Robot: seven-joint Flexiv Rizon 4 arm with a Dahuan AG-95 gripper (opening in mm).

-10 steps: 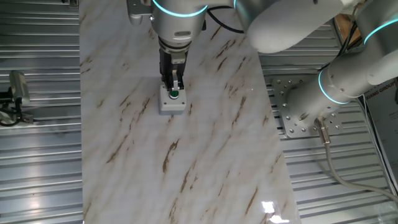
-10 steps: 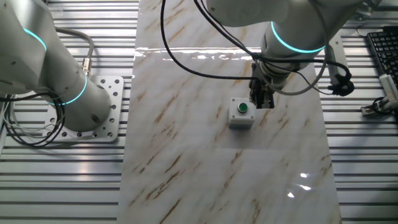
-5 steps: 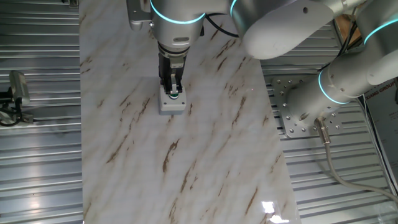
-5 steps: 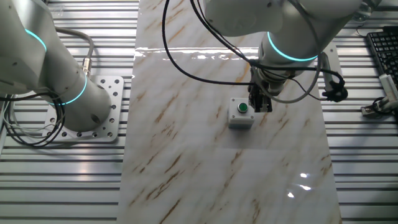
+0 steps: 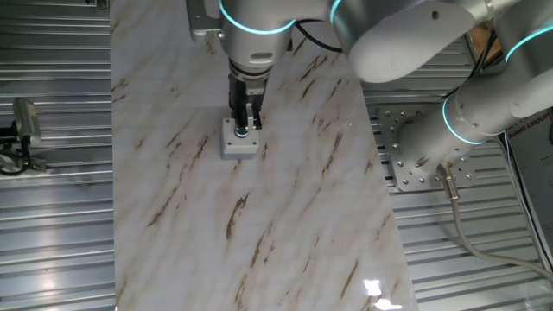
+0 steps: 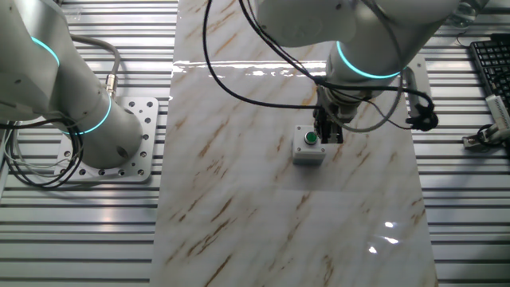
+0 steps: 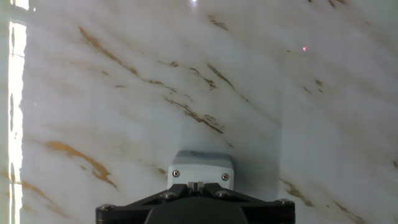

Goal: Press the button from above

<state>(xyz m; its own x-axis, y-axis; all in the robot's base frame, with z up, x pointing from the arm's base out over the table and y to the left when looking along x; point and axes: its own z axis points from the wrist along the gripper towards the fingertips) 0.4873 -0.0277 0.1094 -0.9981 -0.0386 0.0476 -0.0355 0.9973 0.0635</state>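
My gripper [image 5: 244, 130] is hanging vertically over the box [image 5: 239, 145], which is sitting on the marble table [image 5: 285, 216]. In one fixed view my fingertips are covering the top of the box, and only a little of the button is showing there. In the other fixed view the button [image 6: 311, 139] is showing green in the top face of the box [image 6: 308, 148], and my gripper [image 6: 327, 137] is appearing just beside it, toward its right edge. I cannot tell from these two angles whether my fingertips are directly above the button, nor whether they are touching it.

In the hand view the box [image 7: 200, 168] is lying at the bottom centre, partly covered by the dark body of my hand [image 7: 194, 208]. Two screws are showing on its grey top, one at each visible corner. The button itself is hidden there.

My fingers are together.

Count: one button, one box, one table. My arm's base is standing on a bolted plate [image 6: 131, 151] beside the table, well apart from the box. A keyboard [image 6: 490, 68] is lying at the edge of the other fixed view.
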